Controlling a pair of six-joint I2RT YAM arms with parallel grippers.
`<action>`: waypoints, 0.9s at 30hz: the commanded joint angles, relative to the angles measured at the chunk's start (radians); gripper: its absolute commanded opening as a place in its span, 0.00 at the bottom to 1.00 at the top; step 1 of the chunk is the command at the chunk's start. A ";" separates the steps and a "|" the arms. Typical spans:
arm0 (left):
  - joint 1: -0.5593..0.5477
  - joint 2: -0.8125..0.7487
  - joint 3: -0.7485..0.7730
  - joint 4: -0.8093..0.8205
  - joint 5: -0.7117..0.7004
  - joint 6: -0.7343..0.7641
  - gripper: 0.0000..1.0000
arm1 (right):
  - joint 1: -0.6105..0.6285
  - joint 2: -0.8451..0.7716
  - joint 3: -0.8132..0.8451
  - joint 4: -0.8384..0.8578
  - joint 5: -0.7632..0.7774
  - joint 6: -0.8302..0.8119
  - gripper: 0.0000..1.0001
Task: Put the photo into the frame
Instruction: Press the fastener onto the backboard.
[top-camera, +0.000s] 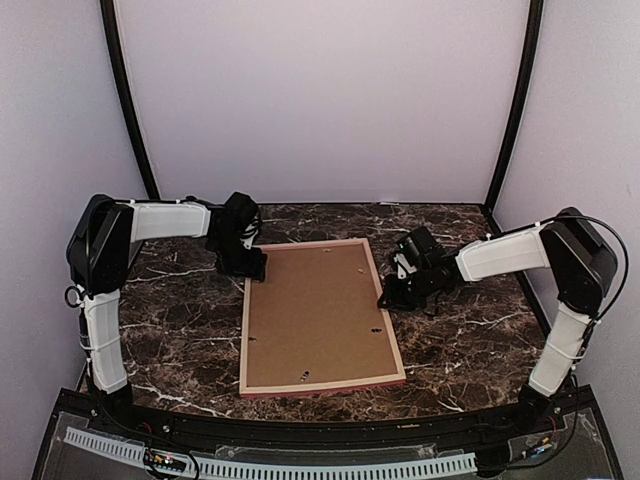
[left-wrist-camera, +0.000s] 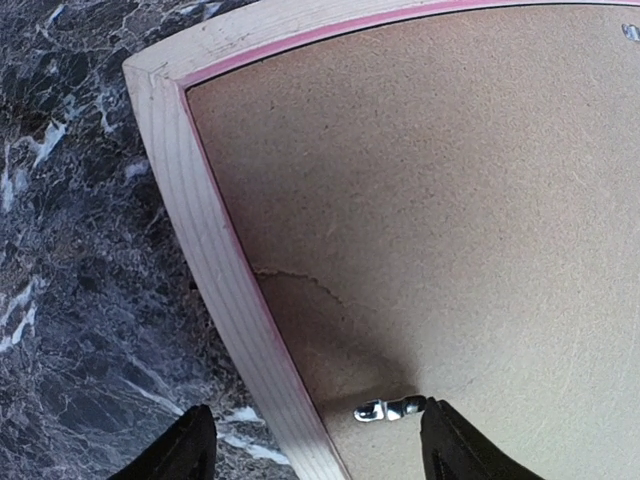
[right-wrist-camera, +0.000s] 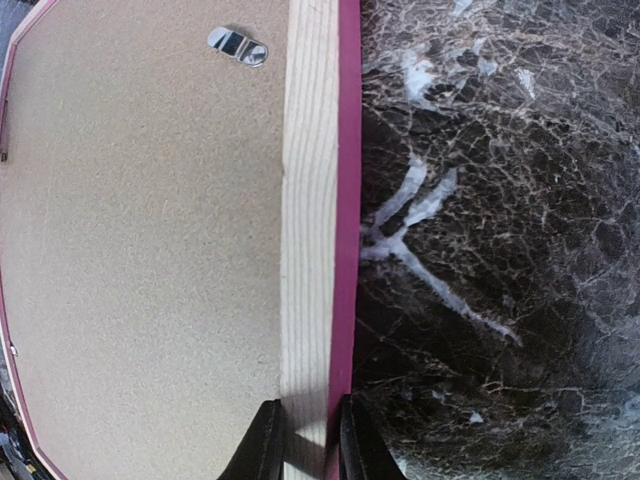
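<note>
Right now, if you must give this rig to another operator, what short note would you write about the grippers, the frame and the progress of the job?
Left gripper: open, fingers astride the left rail of the frame near its far corner, not gripping.
Right gripper: shut on the frame, on its right rail.
Frame: lies back side up on the table, brown backing board inside it.
Photo: not visible; perhaps under the board, cannot tell.
Done: board lies in the frame.
To do: confirm the photo is inside, then probably secure the metal tabs.

The left fingers (left-wrist-camera: 188, 452) spread wide; the right fingers (right-wrist-camera: 262, 448) pinch narrowly.
</note>
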 joint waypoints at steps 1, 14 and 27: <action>0.002 -0.005 -0.014 -0.031 -0.017 0.018 0.72 | 0.003 0.050 -0.008 -0.009 -0.017 -0.005 0.19; 0.002 0.024 -0.015 -0.020 0.010 0.020 0.70 | 0.002 0.055 -0.003 -0.009 -0.018 -0.009 0.19; 0.002 0.037 -0.007 0.000 0.002 0.004 0.60 | 0.001 0.064 0.010 -0.015 -0.024 -0.016 0.19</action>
